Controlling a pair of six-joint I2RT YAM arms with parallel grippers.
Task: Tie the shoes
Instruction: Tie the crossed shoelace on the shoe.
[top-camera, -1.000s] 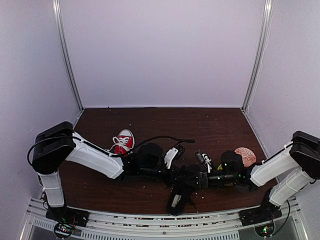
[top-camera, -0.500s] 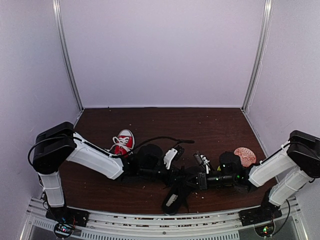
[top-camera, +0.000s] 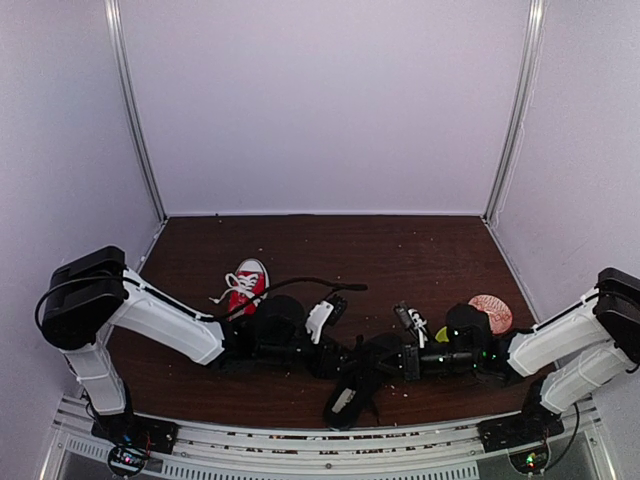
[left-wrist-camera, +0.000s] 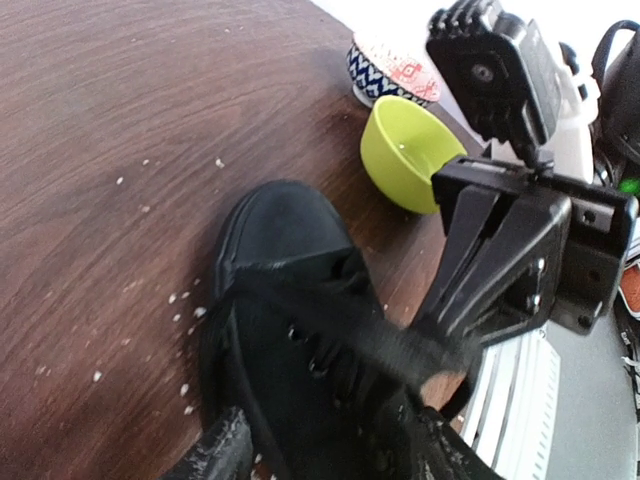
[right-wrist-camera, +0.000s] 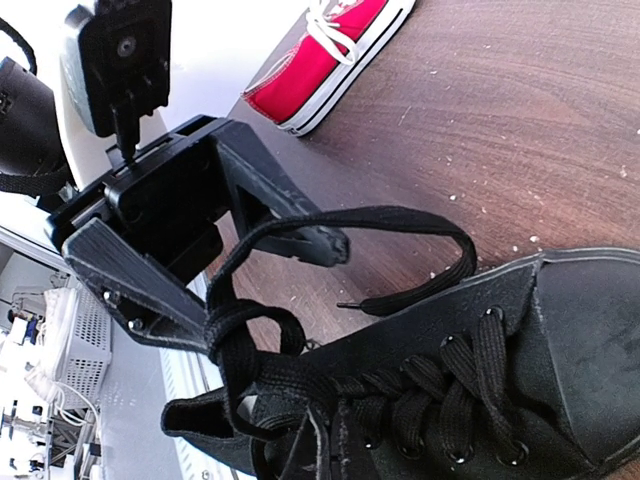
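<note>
Two risks: with the right gripper pinched on the black canvas shoe's flat black lace at the dark wooden table's near edge and the left gripper standing open, a pull could slip the loop free or drag the shoe.

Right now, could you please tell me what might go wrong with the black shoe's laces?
The black lace appears looped round one finger of the open left gripper; withdrawing that arm could snag it and spoil the loop. The right gripper is shut on the lace while nothing pins the black shoe, so a pull may drag it toward the near edge of the table. The green bowl sits close by that gripper and could tip.
</note>
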